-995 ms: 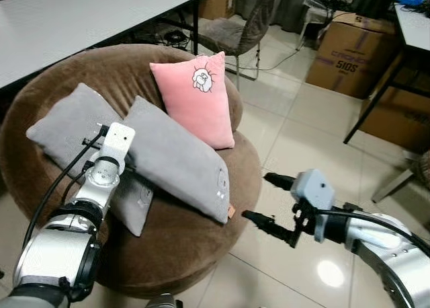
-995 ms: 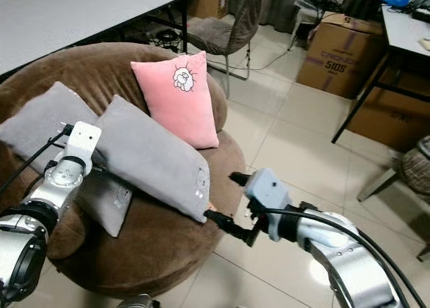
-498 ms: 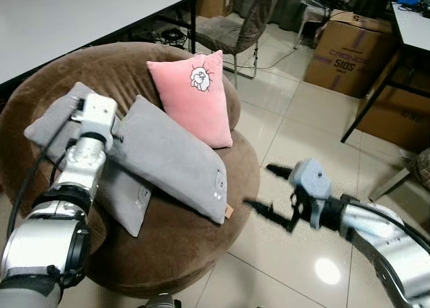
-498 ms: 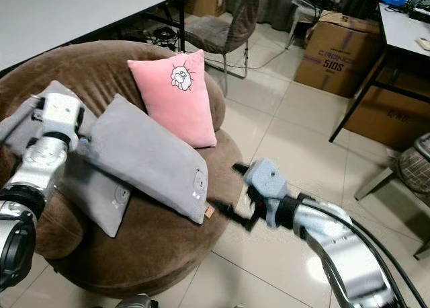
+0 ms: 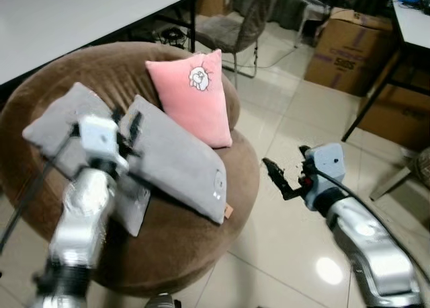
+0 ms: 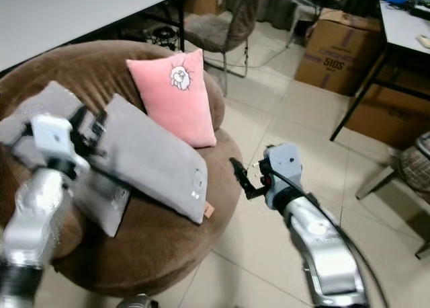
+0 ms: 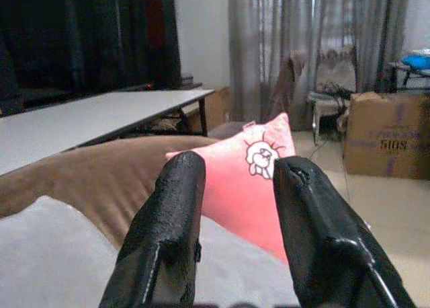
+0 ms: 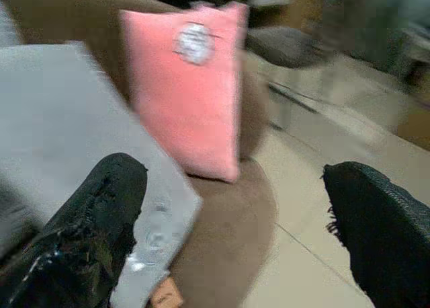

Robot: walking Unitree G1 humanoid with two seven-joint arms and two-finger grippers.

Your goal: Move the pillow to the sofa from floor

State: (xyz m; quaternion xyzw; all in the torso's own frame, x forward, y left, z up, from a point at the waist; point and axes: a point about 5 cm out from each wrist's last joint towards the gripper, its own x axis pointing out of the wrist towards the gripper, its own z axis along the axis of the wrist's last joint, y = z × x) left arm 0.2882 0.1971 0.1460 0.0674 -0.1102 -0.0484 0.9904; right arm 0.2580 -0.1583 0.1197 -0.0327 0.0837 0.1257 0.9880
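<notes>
Round brown plush sofa (image 5: 168, 254) on a pale glossy tiled floor (image 5: 289, 267), in a room with a long white table (image 5: 74, 15) behind the sofa, a grey fabric chair (image 5: 232, 29) beyond it, and brown cardboard boxes (image 5: 342, 49) beside a dark-legged desk (image 5: 376, 93) off to the right gripper's far side.

Three cushions lie on the sofa seat: a pink square pillow with a small cartoon print (image 5: 193, 96) propped upright against the backrest, a long grey rectangular pillow (image 5: 178, 160) tilted in front of it, and a second grey pillow (image 5: 64, 123) partly beneath the first and partly covered by the left arm.

The left gripper (image 5: 127, 130) hangs over the left end of the long grey pillow; in the left wrist view its two black fingers (image 7: 168, 234) stand a little apart with nothing between them, the pink pillow straight ahead of them. The right gripper (image 5: 285, 177) is held over bare floor just beside the sofa's right edge, fingers spread wide and empty, with the pillows ahead of it.

The left arm is motion-blurred, and the right wrist view is blurred as well. Whether the left fingertips touch the grey pillow cannot be told. The sofa's left edge is cut off by the frame. Open floor extends to the right gripper's outer side as far as the desk legs.
</notes>
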